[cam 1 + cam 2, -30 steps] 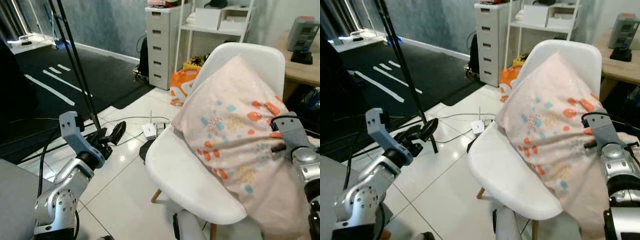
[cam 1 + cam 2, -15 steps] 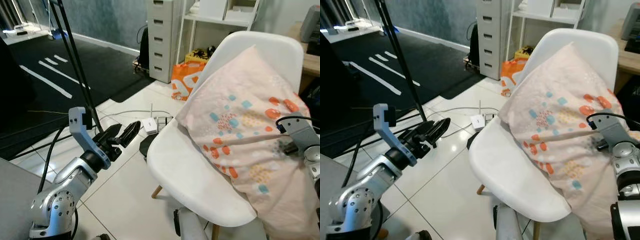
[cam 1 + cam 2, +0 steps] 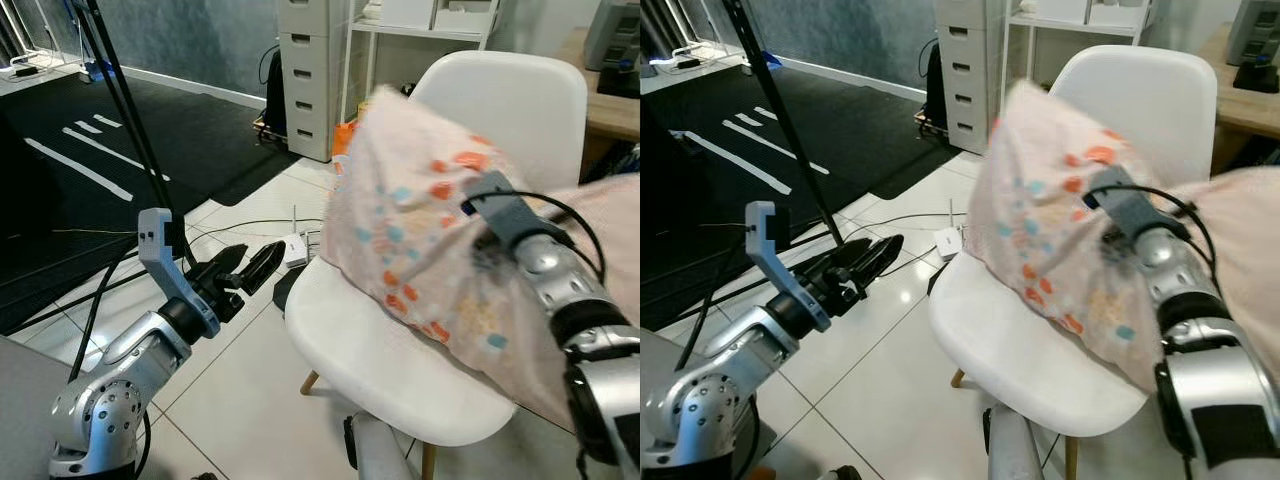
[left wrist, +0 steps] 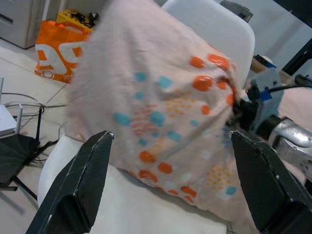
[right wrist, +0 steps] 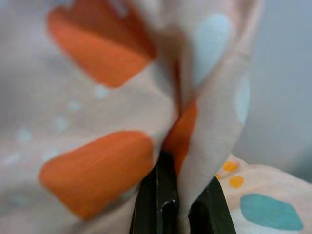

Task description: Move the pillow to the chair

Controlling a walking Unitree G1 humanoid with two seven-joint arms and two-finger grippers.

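The pillow (image 3: 425,215) is a soft, slack cushion in pale pink cotton printed with orange, teal and yellow blobs and dotted clusters. It lies on the chair (image 3: 380,370), slumped against the backrest with its lower part draped over the seat toward the seat's right edge, and its fabric is crumpled into loose folds. The chair is a smooth, glossy white moulded shell with a rounded backrest and a curved seat lip, set on slim wooden legs.

The right end effector (image 5: 176,207) is pinched narrow on a fold of the pillow's fabric; in the right wrist view the cloth bunches up between its two black fingers (image 5: 153,200). From the head views the silver right arm reaches into the upper middle of the pillow, a black cable looping over its wrist.

The left end effector (image 3: 250,272) hangs off the chair's left edge, above the glossy white tiled floor (image 3: 230,380), its long black fingers (image 4: 78,187) spread wide and holding nothing. They point toward the chair and pillow.

Behind the chair stand a grey drawer cabinet (image 3: 308,75) and an orange bag (image 4: 56,48); a black tripod leg (image 3: 125,110) stands off to the left.
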